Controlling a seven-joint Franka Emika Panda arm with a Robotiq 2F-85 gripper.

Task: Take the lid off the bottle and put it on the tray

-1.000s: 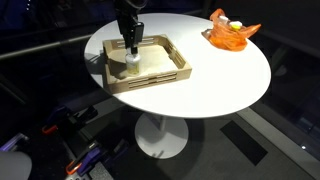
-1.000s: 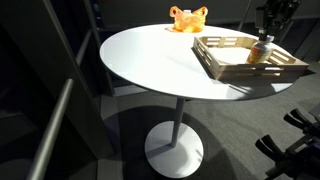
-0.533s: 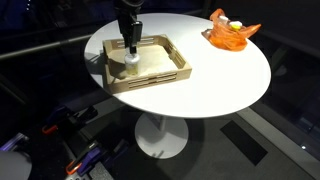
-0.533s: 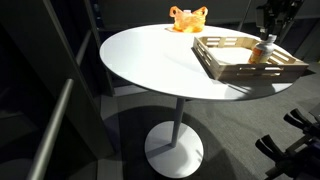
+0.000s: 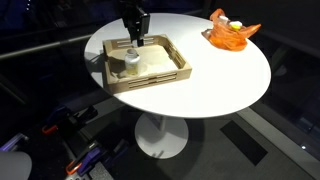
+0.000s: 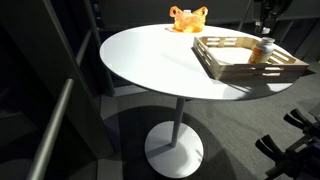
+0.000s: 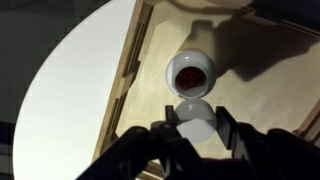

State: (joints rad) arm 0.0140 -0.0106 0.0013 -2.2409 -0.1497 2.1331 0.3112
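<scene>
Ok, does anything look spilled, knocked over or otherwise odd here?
Nothing stands out. The bottle stands upright and open in the wooden tray, with no spill visible. Its lid is off, held in the gripper.

Light falls from above onto the white tabletop (image 5: 225, 75), which glows bright in both exterior views, while the floor (image 5: 265, 150) around it sinks to near black. Both pictures are soft and grainy. In the wrist view a broad, hard-edged shadow crosses the tray (image 7: 280, 110) at the upper right. The lid (image 7: 196, 120) pinched in the claw (image 7: 195, 135) washes out pale, and the claw itself is a dark blur along the bottom edge.
</scene>
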